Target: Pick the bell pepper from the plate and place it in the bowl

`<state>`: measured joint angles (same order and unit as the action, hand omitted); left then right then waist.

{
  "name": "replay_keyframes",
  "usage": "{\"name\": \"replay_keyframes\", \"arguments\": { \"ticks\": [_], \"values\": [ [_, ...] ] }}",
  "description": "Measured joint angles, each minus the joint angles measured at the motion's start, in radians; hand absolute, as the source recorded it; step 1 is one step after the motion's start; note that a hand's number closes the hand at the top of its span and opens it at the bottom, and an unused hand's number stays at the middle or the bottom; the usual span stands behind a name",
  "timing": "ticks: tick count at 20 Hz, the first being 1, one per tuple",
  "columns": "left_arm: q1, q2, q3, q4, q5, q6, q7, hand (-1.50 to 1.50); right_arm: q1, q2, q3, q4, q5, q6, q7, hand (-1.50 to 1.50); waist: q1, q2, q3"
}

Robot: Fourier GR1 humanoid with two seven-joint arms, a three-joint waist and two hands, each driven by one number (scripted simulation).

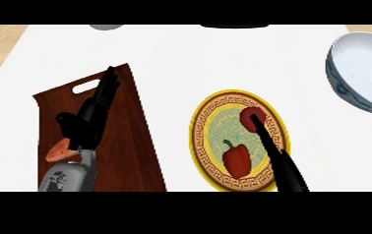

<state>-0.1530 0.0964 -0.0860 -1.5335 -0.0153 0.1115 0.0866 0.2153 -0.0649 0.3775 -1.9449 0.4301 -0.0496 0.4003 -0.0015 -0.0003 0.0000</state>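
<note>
The head view showed a broad white worktop [181, 56], smooth and matt, carrying everything. Largest on it was a dark brown wooden cutting board [131, 144] with a handle slot, lying askew toward the worktop's left edge. Over it hung the left robot hand [91, 117], black and slender, fingers straight and close together, holding nothing; it looked parked there, out of the way. Just under its wrist an orange-brown, rounded vegetable [59, 152], probably a sweet potato, showed on the board.

Next in size, a round plate [207, 130] with a yellow rim, a dark key-pattern band and a pale green centre sat near the worktop's front edge, right of the middle. A pale bowl [349, 75] with a patterned blue outside stood at the right edge, well apart from the plate, open side up to receive the load.

The glossy red bell pepper [237, 160], lobed with a short green stem, lay on the plate's lower half. The right robot hand [272, 149] reached across the plate just beside the pepper, fingers long and straight, not closed on it. A red round patch [247, 117] showed by its fingertip; I could not tell what that was.
</note>
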Motion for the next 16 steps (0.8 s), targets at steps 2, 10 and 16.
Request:
{"name": "replay_keyframes", "arguments": {
  "ticks": [2,10,16],
  "values": [
    [-0.002,-0.001,0.005,-0.002,-0.003,-0.008,0.002,0.0,-0.004,0.014,0.018,0.029,0.018,-0.018,-0.008,-1.5,0.0,0.0,0.0],
    [-0.001,-0.006,0.026,-0.005,-0.003,-0.026,0.006,0.0,-0.031,-0.002,-0.008,0.14,0.099,-0.062,-0.047,-1.5,0.0,-0.004,-0.003],
    [0.014,-0.009,0.033,-0.002,-0.014,-0.035,-0.016,0.0,-0.07,-0.003,-0.006,0.194,0.136,-0.049,-0.042,-1.5,0.001,-0.009,-0.006]
  ]
}}
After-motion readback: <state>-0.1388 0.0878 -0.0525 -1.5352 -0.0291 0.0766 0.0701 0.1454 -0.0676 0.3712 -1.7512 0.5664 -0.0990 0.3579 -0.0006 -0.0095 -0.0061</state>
